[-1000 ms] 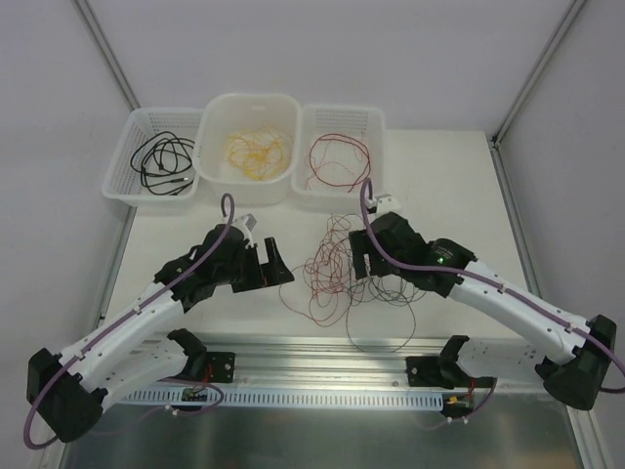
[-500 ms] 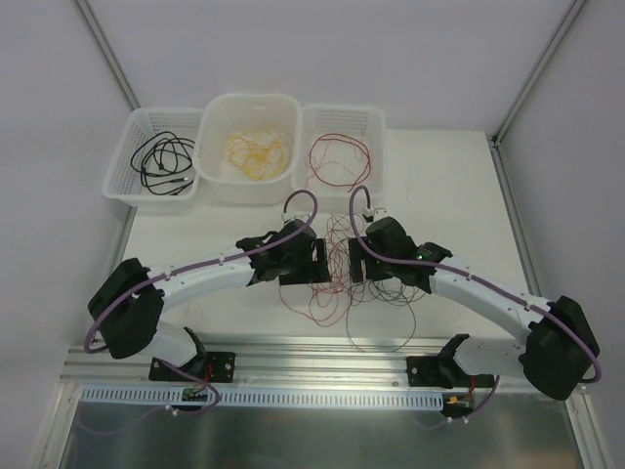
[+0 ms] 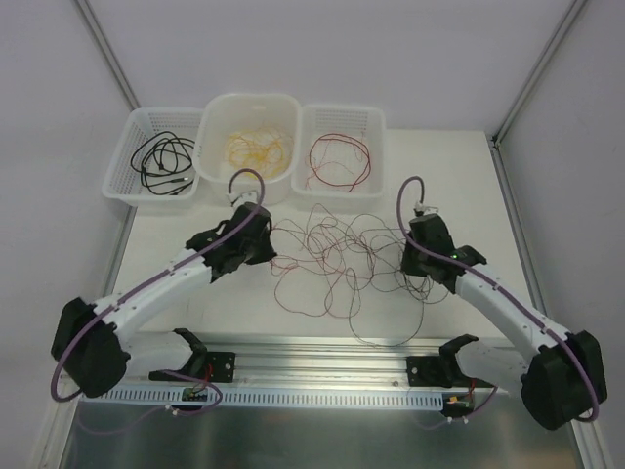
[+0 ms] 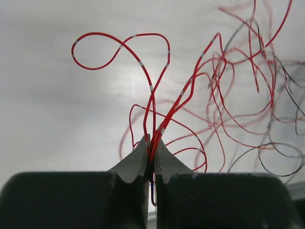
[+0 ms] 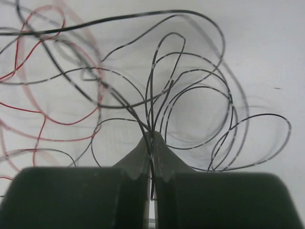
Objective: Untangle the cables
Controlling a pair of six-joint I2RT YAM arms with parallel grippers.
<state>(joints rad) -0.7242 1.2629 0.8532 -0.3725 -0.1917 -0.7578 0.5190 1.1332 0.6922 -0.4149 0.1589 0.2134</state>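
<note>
A tangle of thin red and black cables (image 3: 337, 256) lies stretched across the white table (image 3: 449, 176) between my two grippers. At its left end my left gripper (image 3: 266, 250) is shut on a bunch of red cables (image 4: 152, 100), which fan upward from the closed fingertips of that gripper (image 4: 152, 143). At the right end my right gripper (image 3: 410, 262) is shut on several black cables (image 5: 119, 18), and they loop out from that gripper's pinched tips (image 5: 151, 138). Some red strands cross at the left of the right wrist view.
Three white containers stand along the back: a basket (image 3: 115, 176) holding black cables, a tub (image 3: 249, 98) holding yellow ones, a basket (image 3: 342, 109) holding red ones. A metal rail (image 3: 312, 347) with both arm bases runs along the near edge. Slanted frame posts flank the table.
Both grippers met at the middle of the tangle, shut on strands, then drew apart. The left went left, the right went right, and the tangle is spread wider.
</note>
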